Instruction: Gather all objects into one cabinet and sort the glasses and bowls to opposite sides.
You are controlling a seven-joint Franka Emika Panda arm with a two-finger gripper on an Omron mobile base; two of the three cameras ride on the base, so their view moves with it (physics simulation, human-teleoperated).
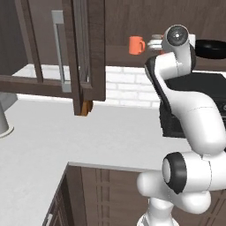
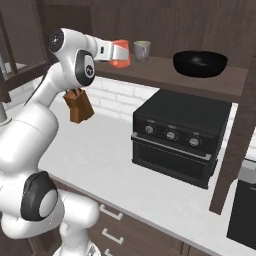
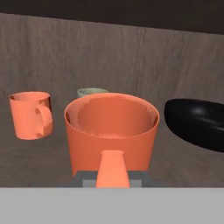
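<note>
Brown wooden shelf above grey counter.

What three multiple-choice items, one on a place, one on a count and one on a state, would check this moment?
1. Where does the black bowl sit?
A. on the cabinet shelf, above the black oven
B. on the white counter
C. inside the oven

2. How many orange mugs are there?
A. one
B. two
C. four

3. What is the state of the gripper?
A. open and away from every mug
B. shut on the black bowl
C. shut on an orange mug

Answers:
1. A: the right base view shows the bowl on the shelf over the oven.
2. B: the hand view shows the near orange mug and the far orange mug, besides a grey-green mug.
3. C: the near orange mug sits right at the gripper, its handle toward the hand.
</note>
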